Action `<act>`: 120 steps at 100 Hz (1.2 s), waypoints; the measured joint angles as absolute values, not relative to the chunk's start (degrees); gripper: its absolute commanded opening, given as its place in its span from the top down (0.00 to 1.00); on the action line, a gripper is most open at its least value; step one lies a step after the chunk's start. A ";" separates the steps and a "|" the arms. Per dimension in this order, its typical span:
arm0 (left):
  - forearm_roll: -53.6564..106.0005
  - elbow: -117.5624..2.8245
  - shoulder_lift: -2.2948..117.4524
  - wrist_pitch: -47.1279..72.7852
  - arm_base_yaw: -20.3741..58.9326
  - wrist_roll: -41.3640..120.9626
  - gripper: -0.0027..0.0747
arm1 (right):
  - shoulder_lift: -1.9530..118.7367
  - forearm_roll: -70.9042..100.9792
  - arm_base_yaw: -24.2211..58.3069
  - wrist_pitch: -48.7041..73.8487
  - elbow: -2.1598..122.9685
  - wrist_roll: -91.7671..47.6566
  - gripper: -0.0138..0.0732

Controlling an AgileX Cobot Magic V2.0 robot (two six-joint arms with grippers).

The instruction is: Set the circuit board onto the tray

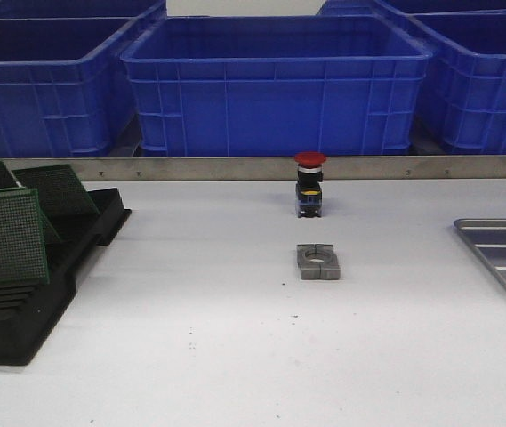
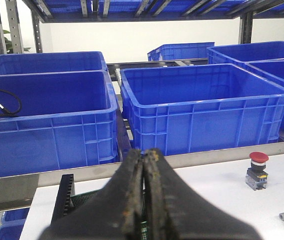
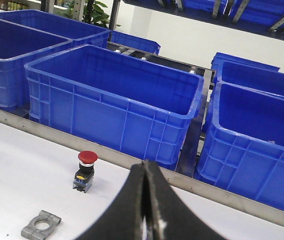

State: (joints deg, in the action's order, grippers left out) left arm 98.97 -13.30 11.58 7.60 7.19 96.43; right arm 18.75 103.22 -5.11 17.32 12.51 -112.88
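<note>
A row of big blue bins (image 1: pixel 275 84) stands behind a metal rail at the back of a white tabletop (image 1: pixel 235 356), kept clear of the working area. Taking the red-capped push button (image 1: pixel 309 185) near the tabletop's middle as the landmark: far to its left sits a black slotted rack (image 1: pixel 21 294), whose grooves hold several green perfboards upright and leaning so each can be pinched by an edge. The circuit board (image 1: pixel 6 237) nearest the camera, at the front of that rack, looks the easiest to lift, but the task seems already done. Far to the right of the button, at the tabletop's edge, lies the tray (image 1: pixel 504 251), silvery with ribs on its floor, only partly in view and holding a green board. Just in front of the button rests a small grey metal clamp block (image 1: pixel 318 262).

Neither arm shows in the front view. The left gripper (image 2: pixel 143 162) has its fingers pressed together on nothing, raised above the rack's end. The right gripper (image 3: pixel 145 172) is likewise pressed together and empty, up above the tabletop to the right of the button.
</note>
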 measured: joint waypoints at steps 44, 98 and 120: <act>79.63 -12.03 11.58 2.79 7.19 80.52 0.99 | 18.75 103.32 -5.11 17.32 12.51 -112.88 0.91; 0.77 -0.20 0.90 1.21 1.80 -4.71 0.99 | 18.75 103.32 -5.11 17.32 12.47 -112.88 0.91; -1.55 -0.20 -0.32 3.39 0.61 -5.51 0.99 | 18.75 103.32 -5.11 17.21 12.38 -112.88 0.91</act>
